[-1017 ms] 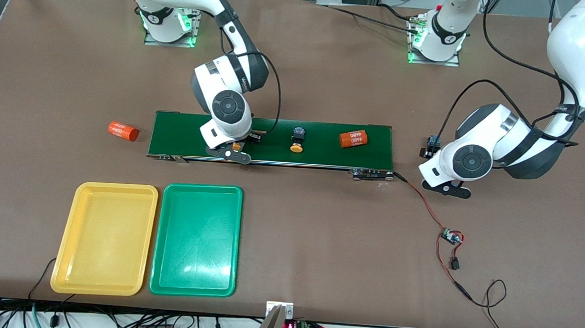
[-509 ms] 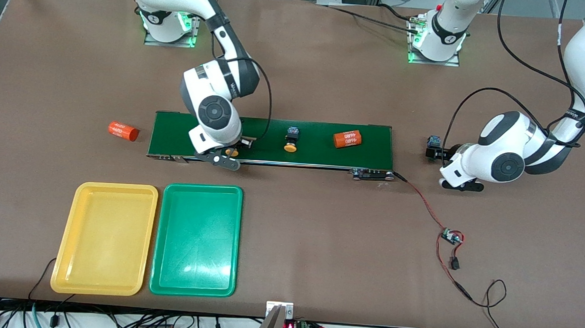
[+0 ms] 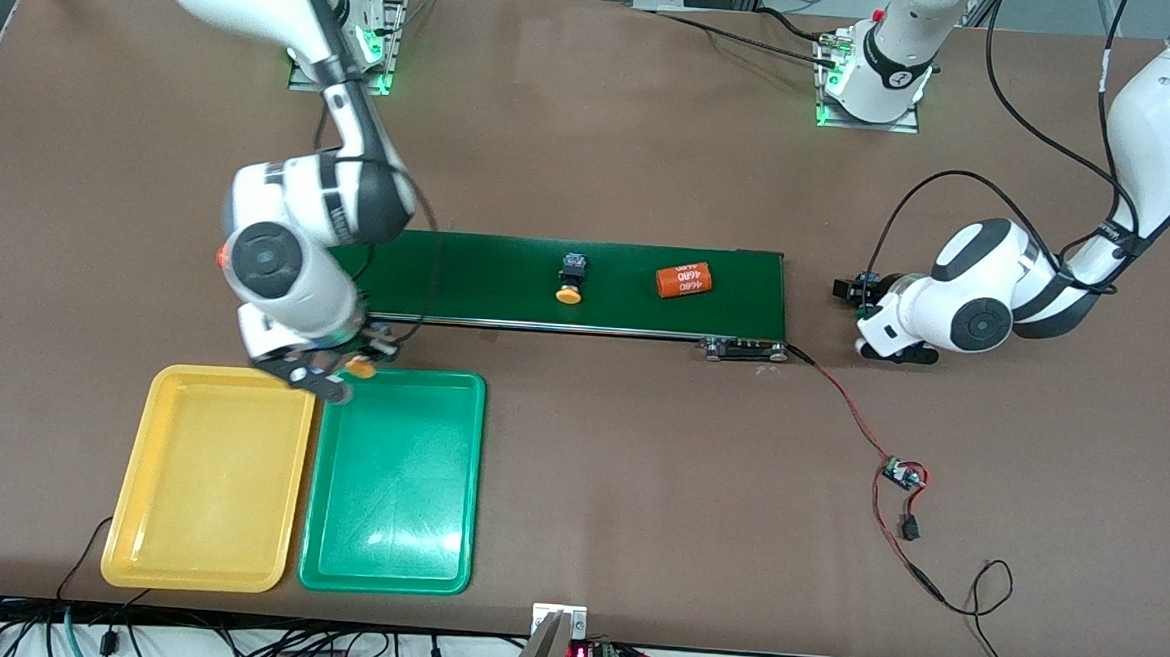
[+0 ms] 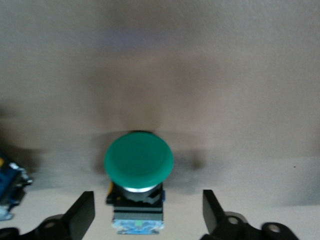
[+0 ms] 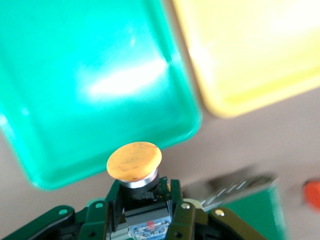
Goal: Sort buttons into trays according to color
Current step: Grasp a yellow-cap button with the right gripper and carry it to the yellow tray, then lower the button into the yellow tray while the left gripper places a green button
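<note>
Held button: a yellow-capped button (image 5: 134,161) sits clamped in the right end effector (image 3: 343,366), cap pointing away from the wrist, long axis in line with the fingers.
Where it is: in the air over the strip of desk (image 3: 579,448) between the conveyor belt (image 3: 567,284) and the trays, just above the seam where the yellow tray (image 3: 287,385) and the green tray (image 3: 467,387) meet.
Key relation: the yellow tray lies toward the right arm's end of the desk from the held button, so my judgement is that the carry needs a short shift that way before letting go; straight down would risk the green tray's rim.
Green button: a green-capped button (image 4: 138,159) lies on the desk beyond the belt's end, toward the left arm's end, cap pointing away from the wrist, between the spread fingers of the left end effector (image 4: 148,220), which is released around it and not touching.
Belt load: another yellow-capped button (image 3: 571,278) and an orange cylinder (image 3: 684,280) lie on the belt, apart.
Nearer arm: the right arm for both trays.
Hard to make out: the left end effector is largely hidden by its own wrist in the front view; a blue-topped object is cut off at the left wrist view's edge.
</note>
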Controlling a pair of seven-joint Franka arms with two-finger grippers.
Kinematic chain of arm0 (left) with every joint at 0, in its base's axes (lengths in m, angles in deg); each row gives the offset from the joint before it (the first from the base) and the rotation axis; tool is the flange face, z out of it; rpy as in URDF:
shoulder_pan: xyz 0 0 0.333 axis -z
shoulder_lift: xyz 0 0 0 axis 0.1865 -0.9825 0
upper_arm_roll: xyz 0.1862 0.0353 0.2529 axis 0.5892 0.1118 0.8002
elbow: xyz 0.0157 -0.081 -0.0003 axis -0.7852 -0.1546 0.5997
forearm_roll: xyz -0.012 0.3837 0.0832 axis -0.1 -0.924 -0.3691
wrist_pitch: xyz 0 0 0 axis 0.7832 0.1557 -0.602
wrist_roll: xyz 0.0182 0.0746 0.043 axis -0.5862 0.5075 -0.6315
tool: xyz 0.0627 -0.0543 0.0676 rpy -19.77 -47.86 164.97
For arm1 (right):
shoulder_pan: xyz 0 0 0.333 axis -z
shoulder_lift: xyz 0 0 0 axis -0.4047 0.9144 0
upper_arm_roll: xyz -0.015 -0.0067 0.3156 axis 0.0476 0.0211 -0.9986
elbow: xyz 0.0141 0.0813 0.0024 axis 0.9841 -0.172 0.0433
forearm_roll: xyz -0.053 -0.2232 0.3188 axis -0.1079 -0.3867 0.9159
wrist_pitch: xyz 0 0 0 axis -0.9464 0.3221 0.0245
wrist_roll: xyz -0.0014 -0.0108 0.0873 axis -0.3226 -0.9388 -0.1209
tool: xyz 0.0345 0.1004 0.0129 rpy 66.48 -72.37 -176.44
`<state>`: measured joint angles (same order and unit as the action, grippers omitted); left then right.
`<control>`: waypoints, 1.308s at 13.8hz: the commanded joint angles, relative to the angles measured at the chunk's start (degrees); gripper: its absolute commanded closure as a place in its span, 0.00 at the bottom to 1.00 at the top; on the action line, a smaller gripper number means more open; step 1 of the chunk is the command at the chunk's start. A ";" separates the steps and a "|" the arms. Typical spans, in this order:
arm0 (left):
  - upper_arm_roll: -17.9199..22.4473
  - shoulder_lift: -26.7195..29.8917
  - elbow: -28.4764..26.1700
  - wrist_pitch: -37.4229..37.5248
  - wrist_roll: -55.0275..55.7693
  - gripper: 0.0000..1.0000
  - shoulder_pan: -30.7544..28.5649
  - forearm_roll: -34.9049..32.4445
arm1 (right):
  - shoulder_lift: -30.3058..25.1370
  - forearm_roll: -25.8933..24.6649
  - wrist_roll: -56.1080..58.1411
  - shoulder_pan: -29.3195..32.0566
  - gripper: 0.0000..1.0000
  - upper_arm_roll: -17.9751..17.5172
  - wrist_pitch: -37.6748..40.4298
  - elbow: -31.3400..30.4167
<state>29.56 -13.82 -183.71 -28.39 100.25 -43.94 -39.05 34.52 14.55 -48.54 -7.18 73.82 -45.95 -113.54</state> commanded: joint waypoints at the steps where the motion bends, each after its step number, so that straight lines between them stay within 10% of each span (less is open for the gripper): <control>1: 0.10 0.48 0.44 -0.10 0.39 0.66 0.29 0.83 | 5.36 -0.90 9.48 5.89 0.80 -0.70 -0.08 6.64; 11: -11.23 1.10 12.91 12.65 6.16 0.76 7.99 2.85 | 19.08 -0.37 28.51 13.83 0.84 -0.96 -13.16 14.40; 12: -11.15 1.01 14.67 12.47 9.50 0.76 12.20 4.42 | 19.52 -0.37 28.33 13.65 0.71 -1.05 -13.96 14.40; 14: -10.01 0.22 17.40 11.77 12.51 0.76 18.71 5.40 | 19.70 -0.28 27.98 13.65 0.00 -1.05 -14.06 14.40; 18: -5.27 -0.31 16.88 4.22 13.13 0.62 25.58 6.19 | 15.76 4.10 28.33 14.00 0.00 -1.22 -7.85 13.69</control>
<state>21.54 -13.83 -167.47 -22.07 114.00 -19.87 -34.50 53.03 16.38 -21.14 6.06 73.31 -58.70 -100.03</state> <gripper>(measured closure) 0.590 0.128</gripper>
